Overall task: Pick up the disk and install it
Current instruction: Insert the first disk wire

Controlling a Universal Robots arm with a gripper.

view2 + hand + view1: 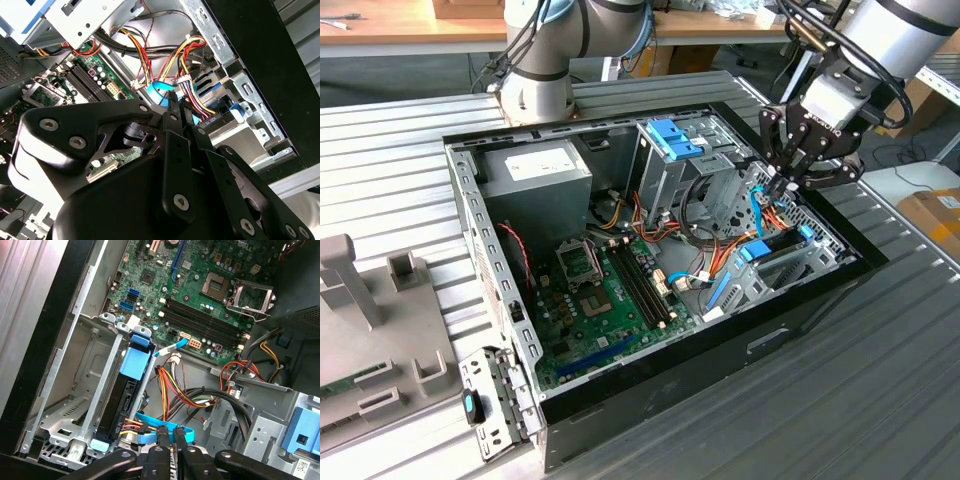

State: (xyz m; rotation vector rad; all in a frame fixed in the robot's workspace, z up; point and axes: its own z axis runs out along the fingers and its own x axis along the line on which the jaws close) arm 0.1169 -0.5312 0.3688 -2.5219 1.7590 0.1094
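**Disk seated in the bay, gripper hovering at the cables**

Your gripper (pixel 170 436) is hanging over the open computer case (pixel 800 320), its fingertips pinched nearly together on a blue cable (pixel 150 421). Just past it, the disk (pixel 117 410) is standing on edge in the metal drive bay (pixel 85 390), dark-sided, with blue plastic (pixel 136 362) capping its end.

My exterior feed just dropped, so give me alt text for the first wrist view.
The gripper hangs with its fingertips at a flat blue cable inside an open computer case. Beside it the disk stands on edge in a metal cage, under a blue frame. A green motherboard lies beyond.
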